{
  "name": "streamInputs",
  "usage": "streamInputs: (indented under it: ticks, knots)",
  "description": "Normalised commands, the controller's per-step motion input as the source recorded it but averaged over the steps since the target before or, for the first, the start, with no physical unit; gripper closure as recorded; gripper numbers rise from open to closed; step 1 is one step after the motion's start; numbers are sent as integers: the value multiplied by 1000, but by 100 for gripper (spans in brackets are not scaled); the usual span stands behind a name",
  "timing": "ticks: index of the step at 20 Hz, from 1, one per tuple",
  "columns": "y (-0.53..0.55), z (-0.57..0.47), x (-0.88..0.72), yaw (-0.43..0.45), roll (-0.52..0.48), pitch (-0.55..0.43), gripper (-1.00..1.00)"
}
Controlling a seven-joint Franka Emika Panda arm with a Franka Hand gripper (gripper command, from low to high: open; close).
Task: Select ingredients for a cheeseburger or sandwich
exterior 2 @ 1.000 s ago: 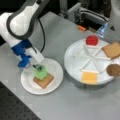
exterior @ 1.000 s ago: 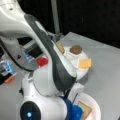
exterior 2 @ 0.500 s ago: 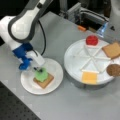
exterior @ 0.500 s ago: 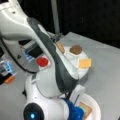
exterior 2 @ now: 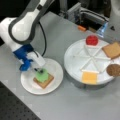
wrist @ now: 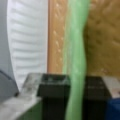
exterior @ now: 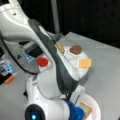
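The sandwich [exterior 2: 43, 79] so far: toast plus green disc [exterior 2: 41, 75], which the end effector [exterior 2: 40, 71] grips; red disc [exterior 2: 91, 40] remains at 12 o'clock.

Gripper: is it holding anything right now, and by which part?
The gripper is shut on the green disc, pinching its thin edge, over the toast square on the white plate.

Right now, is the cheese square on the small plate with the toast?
No, the cheese lies in the big divided tray; the small plate holds only toast with the green disc on it.
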Motion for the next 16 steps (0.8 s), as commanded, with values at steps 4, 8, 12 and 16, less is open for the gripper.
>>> streamInputs:
  ticks: [4, 8, 12, 16]
  knots:
    - [-85, -44, 209, 37, 165, -72, -100]
    - [-100, -53, 202, 39, 161, -77, -100]
    - [-135, -54, 204, 47, 169, -80, -100]
    - [-159, -35, 205, 51, 175, -78, -100]
